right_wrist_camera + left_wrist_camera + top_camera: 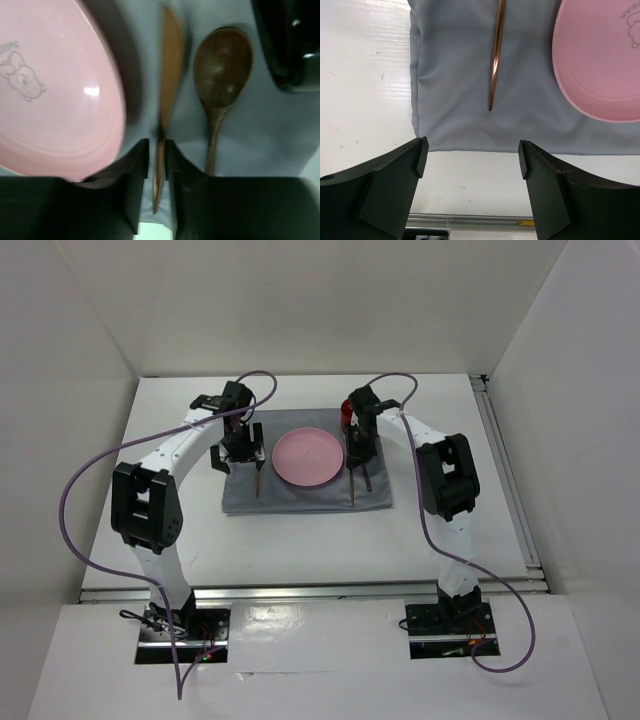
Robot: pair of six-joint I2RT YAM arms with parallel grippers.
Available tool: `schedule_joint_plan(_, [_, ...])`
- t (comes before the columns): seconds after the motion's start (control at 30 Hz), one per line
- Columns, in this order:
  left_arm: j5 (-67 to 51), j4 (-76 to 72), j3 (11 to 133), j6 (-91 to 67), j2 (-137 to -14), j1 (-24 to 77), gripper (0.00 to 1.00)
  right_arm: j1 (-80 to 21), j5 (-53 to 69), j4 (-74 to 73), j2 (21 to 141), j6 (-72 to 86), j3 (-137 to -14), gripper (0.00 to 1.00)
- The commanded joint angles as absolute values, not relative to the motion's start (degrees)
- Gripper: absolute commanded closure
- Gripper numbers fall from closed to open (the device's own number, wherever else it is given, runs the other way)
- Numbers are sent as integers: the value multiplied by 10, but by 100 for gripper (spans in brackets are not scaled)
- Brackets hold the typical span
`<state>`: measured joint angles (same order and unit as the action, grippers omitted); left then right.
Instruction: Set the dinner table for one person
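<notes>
— Right gripper (157,145): how does it stand?
— Pinched to a slit on the handle of the copper knife (170,65). Left gripper (472,145) gapes wide, holding nothing.
— And around them?
— White walls (300,300) box in the dinner table (300,550), which lies beneath both grippers. Its grey cloth (450,100) carries a pink plate (55,85), a wooden spoon (222,65) just beside the knife, and a slim copper utensil (496,55).

Plate (600,60) cropped at the right edge, copper utensil (496,60) at the top; knife (169,75) handle partly hidden between the blurred right end effector (156,146) fingers.
</notes>
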<state>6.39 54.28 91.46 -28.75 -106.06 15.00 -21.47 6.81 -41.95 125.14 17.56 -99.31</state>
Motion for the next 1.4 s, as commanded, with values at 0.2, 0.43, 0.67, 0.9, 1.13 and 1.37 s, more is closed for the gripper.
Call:
schedule_joint_plan(0.2, [69, 533, 900, -287, -1025, 147, 9, -209, 37, -388, 1201, 192, -962, 51])
schedule_joint_plan(0.43, [64, 533, 917, -287, -1025, 147, 9, -214, 48, -383, 1089, 199, -927, 48])
schedule_joint_plan(0.67, [54, 546, 963, -287, -1025, 147, 9, -208, -104, -462, 906, 224, -900, 0])
schedule_joint_plan(0.9, [23, 496, 962, -281, -913, 147, 7, -190, -277, -583, 792, 278, -829, 0])
schedule_joint_plan(1.13, [39, 533, 1015, -301, -895, 147, 0, -190, -282, -592, 662, 283, -749, 0])
schedule_joint_plan(1.37, [90, 560, 1036, -308, -846, 147, 0, -190, -243, -522, 517, 241, -671, 0])
